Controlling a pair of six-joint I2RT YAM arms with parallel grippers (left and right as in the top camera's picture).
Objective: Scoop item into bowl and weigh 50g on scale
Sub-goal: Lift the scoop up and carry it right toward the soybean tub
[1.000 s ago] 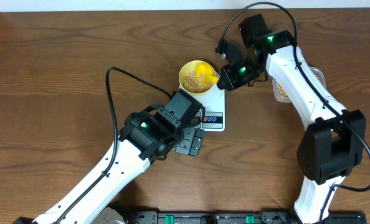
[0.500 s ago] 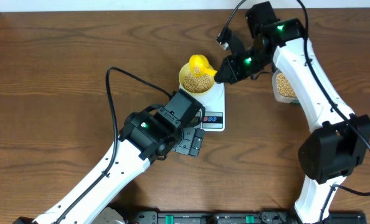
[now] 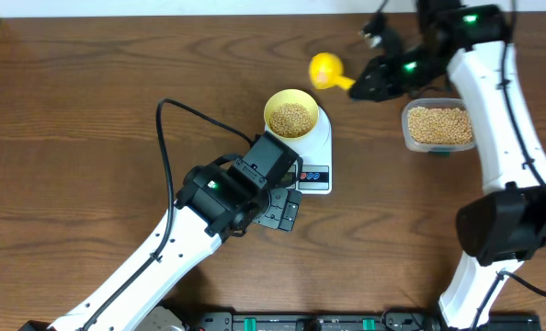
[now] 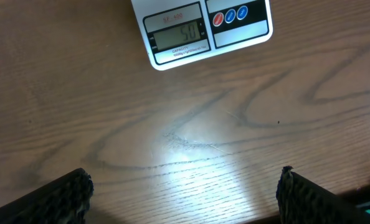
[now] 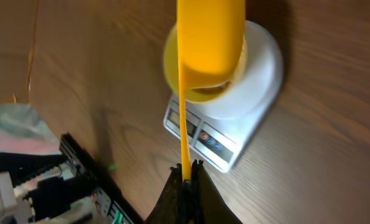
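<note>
The pale-yellow bowl stands on the white scale and holds tan beans. The scale's display reads about 50 in the left wrist view. My right gripper is shut on the handle of a yellow scoop, held in the air up and right of the bowl; the right wrist view shows the scoop above the bowl and scale. My left gripper is open and empty, just in front of the scale's button end.
A clear plastic tub full of beans stands right of the scale, under the right arm. The left arm's black cable loops over the table to the left of the bowl. A rail with equipment runs along the front edge.
My right gripper has lifted the scoop out of the bowl and carried it up and to the right, uncovering the tub. The left arm has not moved.
</note>
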